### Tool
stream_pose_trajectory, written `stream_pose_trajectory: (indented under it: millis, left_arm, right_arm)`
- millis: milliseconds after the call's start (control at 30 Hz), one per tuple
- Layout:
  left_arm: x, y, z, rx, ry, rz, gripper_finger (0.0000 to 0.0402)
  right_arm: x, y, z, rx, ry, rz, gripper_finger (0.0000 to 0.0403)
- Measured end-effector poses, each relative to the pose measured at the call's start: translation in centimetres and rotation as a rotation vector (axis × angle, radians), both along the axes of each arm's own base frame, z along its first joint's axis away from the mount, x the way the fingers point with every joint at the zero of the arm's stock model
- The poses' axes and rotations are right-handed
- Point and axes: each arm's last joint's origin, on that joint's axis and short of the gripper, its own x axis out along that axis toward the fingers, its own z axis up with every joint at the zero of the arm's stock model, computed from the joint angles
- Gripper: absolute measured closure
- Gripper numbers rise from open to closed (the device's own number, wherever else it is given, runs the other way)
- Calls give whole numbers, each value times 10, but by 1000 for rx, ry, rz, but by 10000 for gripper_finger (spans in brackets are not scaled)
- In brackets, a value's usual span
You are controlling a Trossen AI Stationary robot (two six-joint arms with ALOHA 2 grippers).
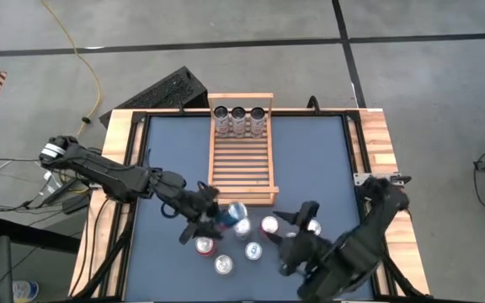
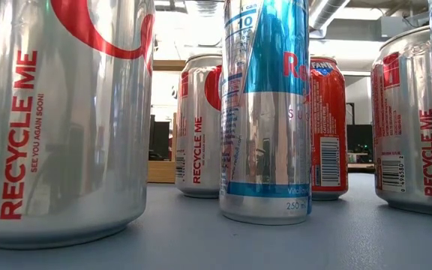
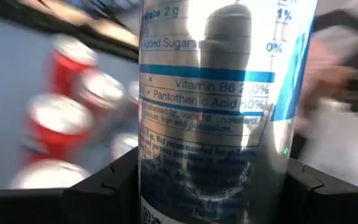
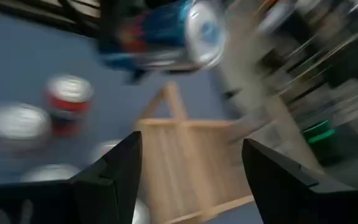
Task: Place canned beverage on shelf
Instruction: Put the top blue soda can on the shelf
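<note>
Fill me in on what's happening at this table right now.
The left gripper has a tall blue-and-silver can between its fingers, near the front end of the slatted wooden shelf. Three cans already stand in a row at the shelf's far end. Several more cans wait on the blue table in front of the shelf. The right gripper moves open and empty well above them, holding nothing.

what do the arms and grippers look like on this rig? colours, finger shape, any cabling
Both arms are dark, nearly black, jointed links. The left arm has a pale band near its base, with loose cables trailing beside it. The left gripper shows two blocky, matte black fingers. The right gripper has the same flat, angular dark fingers. No markings are readable.
</note>
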Motion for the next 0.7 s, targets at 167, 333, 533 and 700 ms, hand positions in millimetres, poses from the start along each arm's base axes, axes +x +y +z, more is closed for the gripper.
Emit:
stream_pose_trajectory:
  millis: [167,333,533,700]
  left_arm:
    - [-5,2,-6,237,1,168,180]
    - [-5,-2,-6,339,-34,206,180]
    - [-6,-4,-6,376,-54,190,180]
    - [-6,-4,-5,382,-59,184,180]
  right_arm:
    - [-4,-15,29,259,-73,43,147]
    - [4,-29,49,287,-144,91,147]
    - [38,-42,52,322,-107,268,147]
    - [52,-57,52,285,-76,329,147]
